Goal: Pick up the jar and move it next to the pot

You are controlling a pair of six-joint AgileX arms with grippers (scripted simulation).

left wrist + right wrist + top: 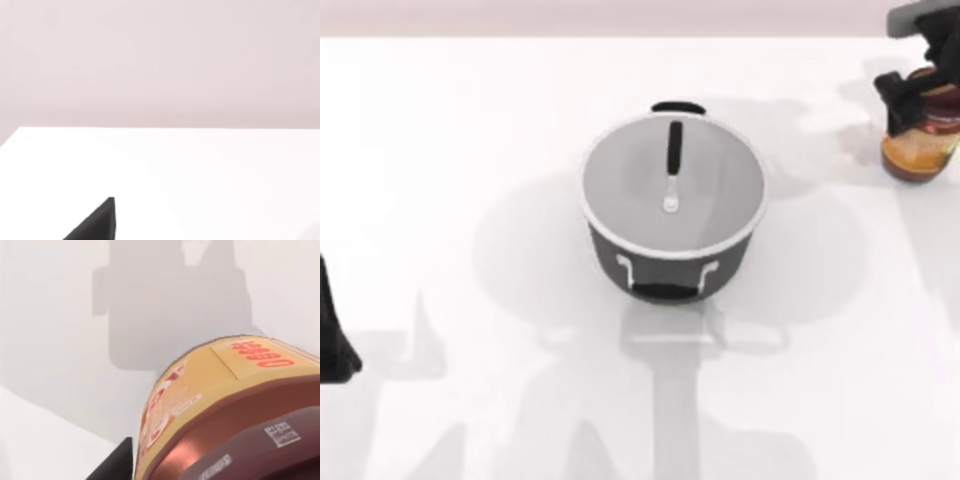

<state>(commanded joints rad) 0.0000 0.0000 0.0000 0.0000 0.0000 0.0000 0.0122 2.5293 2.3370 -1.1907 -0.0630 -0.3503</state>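
White table (470, 130) carries the pot (672, 215) at its centre.

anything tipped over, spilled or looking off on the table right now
Nothing stands out. The pot sits upright mid-table with its lid seated squarely. The jar is upright near the far right corner, with the right pincer at its top and no spill around it. The left pincer is parked at the left edge.

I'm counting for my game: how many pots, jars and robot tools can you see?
Pots: 1, the pot
Jars: 1, the jar
Robot tools: 2, the right tool at the jar, the left tool parked at the table's left edge
Total: 4
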